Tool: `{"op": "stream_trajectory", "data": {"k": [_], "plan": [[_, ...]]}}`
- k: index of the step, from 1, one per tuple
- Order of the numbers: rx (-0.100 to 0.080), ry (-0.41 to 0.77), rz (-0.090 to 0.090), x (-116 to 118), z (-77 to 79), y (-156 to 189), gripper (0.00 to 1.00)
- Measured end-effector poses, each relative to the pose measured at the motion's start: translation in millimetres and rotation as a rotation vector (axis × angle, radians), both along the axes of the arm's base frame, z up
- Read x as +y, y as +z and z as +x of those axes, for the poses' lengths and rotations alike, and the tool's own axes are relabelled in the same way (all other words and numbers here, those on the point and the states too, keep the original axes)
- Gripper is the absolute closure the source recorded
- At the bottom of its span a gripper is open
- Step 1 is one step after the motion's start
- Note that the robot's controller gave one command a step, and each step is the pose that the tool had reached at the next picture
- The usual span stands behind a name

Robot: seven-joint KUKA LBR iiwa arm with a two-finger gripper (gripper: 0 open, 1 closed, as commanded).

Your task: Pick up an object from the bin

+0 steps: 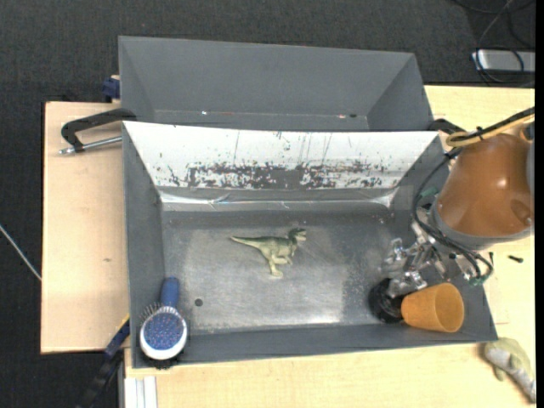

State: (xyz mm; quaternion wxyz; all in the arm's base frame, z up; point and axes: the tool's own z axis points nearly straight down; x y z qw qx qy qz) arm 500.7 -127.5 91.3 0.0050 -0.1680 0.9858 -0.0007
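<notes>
My gripper (409, 262) hangs low over the bin's right side, close to the right wall. Just below it, in the near right corner, an orange plastic cup (433, 308) lies on its side. A small black round thing (385, 303) sits against the cup's left end. The gripper is right above these two, and whether it touches them is unclear. A small green toy dinosaur (274, 246) stands in the middle of the bin floor, well to the gripper's left.
A round hairbrush with a blue handle (164, 327) lies in the near left corner. The arm's orange cover and cables crowd the right rim above the cup.
</notes>
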Motion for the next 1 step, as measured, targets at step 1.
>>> {"op": "stream_trajectory", "data": {"k": [1], "plan": [[-0.005, 0.117, -0.004, 3.9, 5.7, 115.5, 1.00]]}}
